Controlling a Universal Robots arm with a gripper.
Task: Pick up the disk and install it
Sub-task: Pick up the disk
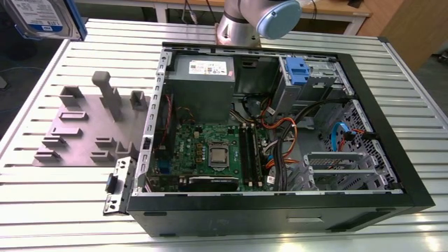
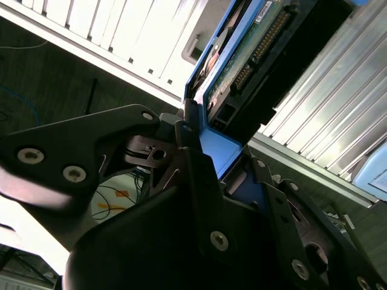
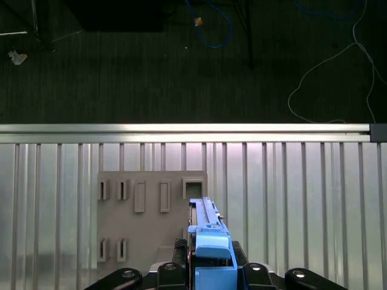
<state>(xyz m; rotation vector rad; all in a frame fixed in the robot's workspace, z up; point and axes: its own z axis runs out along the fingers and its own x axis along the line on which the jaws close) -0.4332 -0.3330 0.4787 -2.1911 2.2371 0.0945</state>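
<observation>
so, gripper point(image 2: 214, 157): clamped on the blue carrier edge of the disk point(image 1: 41, 18)
disk: up in the air at the exterior view's left, well apart from the open case point(image 1: 392, 136)
slip risk: it's a thin edge hold, so i'd guess a fast swing could pivot it or drop it
cables point(image 1: 280, 126): loose near the drive cage point(image 1: 311, 79), could snag the carrier and skew it

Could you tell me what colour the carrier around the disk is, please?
The disk carrier is blue, clearest in the first wrist view.
</observation>
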